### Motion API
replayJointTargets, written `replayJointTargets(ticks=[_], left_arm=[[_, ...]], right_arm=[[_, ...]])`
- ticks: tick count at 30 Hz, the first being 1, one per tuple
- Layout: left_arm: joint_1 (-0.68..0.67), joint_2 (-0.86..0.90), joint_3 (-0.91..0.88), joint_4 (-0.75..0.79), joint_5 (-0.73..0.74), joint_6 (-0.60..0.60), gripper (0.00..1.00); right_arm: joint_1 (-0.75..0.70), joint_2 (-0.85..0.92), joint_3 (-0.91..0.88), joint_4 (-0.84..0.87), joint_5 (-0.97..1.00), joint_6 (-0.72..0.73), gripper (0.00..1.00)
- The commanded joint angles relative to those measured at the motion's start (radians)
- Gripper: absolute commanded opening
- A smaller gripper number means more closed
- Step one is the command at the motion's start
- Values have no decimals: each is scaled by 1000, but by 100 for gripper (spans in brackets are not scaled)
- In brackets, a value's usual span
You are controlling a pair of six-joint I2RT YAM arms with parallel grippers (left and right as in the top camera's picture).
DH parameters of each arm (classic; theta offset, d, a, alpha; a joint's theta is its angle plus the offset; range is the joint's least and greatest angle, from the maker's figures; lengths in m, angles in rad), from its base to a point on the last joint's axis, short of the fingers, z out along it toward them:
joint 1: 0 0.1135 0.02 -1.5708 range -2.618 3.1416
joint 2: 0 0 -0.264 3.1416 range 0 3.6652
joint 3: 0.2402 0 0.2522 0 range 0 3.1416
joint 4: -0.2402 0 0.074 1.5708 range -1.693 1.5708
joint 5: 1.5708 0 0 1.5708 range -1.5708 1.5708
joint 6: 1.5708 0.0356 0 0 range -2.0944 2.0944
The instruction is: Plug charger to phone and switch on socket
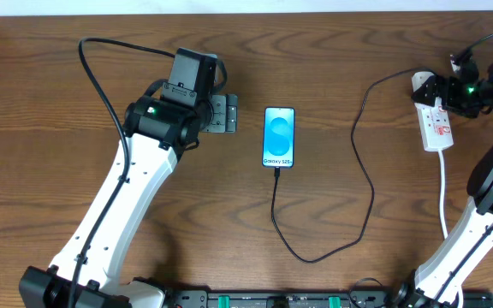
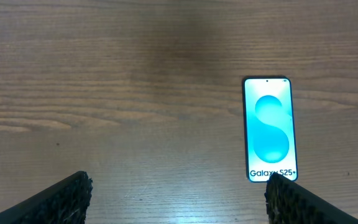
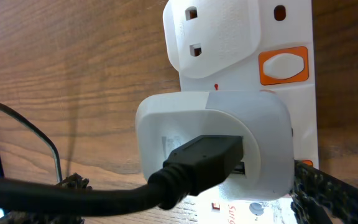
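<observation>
Glowing phone (image 1: pixel 279 137) reading "Galaxy S25+", left hand (image 2: pixel 179 198) and right hand (image 3: pixel 194 190) both spread apart

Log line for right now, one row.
left gripper open, empty, beside phone | right gripper open at socket | charger reaches phone's bottom edge | socket on/off unclear

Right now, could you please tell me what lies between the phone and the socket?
Only the charger, its black cable curving down across the bare wooden table between phone and socket. The overhead view shows it.
</observation>
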Motion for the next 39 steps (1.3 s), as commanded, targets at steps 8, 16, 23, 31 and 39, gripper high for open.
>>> replayJointTargets(ticks=[8,16,23,31,39], left_arm=[[2,-3,5,-3,-13,10,89],[2,-3,5,-3,-13,10,89],[2,-3,5,-3,-13,10,89],[2,-3,5,-3,-13,10,89],[2,-3,5,-3,-13,10,89]], right_arm=[[27,23,-58,12,-85,28,99],[27,23,-109,42,-110,62,98],[27,23,-116,29,-123,69,97],[27,23,-116,12,-130,72,95],[27,23,-117,16,-127,77,99]])
